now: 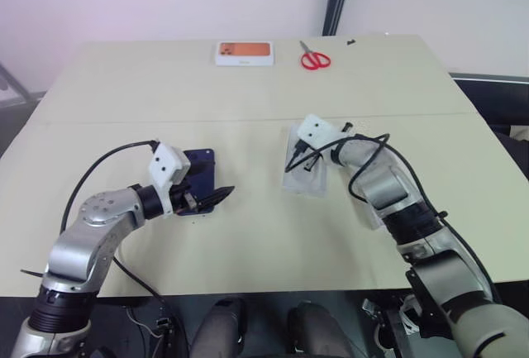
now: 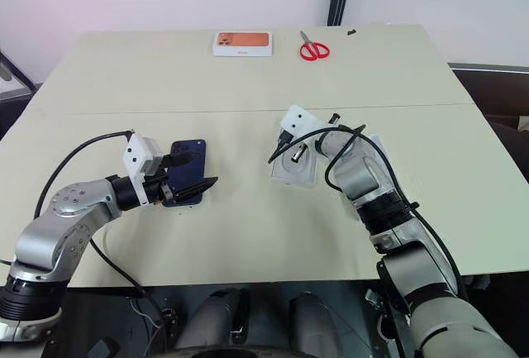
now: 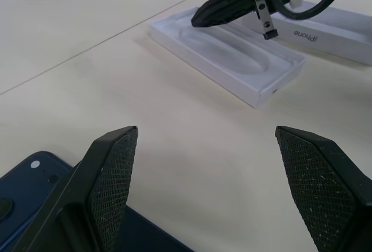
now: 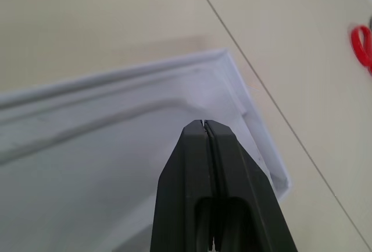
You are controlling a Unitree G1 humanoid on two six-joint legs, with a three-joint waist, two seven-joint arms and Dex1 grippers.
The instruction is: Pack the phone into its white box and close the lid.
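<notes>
Packing is sitting at an early stage, judging by how things are lying. The phone (image 2: 187, 171) is resting flat on the counter (image 2: 248, 85), outside any box, with the left gripper (image 3: 226, 188) hovering just over its near end, fingers (image 3: 113, 176) spread wide and grasping nothing. Well apart from it, toward the middle of the counter, the white box (image 3: 232, 60) is lying open with a flat white insert showing an oval outline (image 3: 229, 51) sitting in it. The right gripper (image 4: 204, 125) is hanging just above that insert, fingers clenched together on nothing. A second white box part printed "iPhone" (image 3: 340, 34) is lying just to the right of the open one; whether that is the lid is hard to tell. Still ahead, it seems: clearing the insert, lifting the phone across, setting it inside and closing the lid. A white box with an orange picture (image 2: 242, 42) and red scissors (image 2: 314, 48) are lying at the far edge.
</notes>
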